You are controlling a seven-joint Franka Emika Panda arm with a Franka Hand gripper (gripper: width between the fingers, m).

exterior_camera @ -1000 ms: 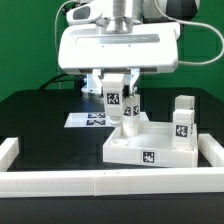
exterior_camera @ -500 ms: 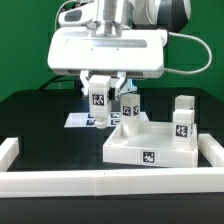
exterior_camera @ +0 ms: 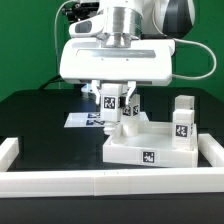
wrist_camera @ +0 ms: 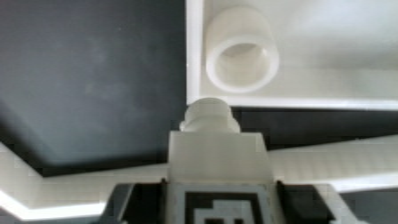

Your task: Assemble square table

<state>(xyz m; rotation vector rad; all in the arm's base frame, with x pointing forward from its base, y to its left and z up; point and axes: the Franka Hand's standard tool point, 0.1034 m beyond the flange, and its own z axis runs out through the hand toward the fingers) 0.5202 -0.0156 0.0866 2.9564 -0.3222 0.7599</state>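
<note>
The hand [exterior_camera: 112,103] pinches a short white tagged plastic block leg [exterior_camera: 109,100] above the large white square plastic top [exterior_camera: 150,145] on the black counter [exterior_camera: 40,115]. It seems light, stiff, smooth; grip its flat sides.

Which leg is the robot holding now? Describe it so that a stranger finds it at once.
Find the large white square top on the black table. Above its corner on the exterior view's left hangs the gripper. The held leg is the white tagged block between its fingers: it alone is lifted, while other legs stand on the top.
</note>
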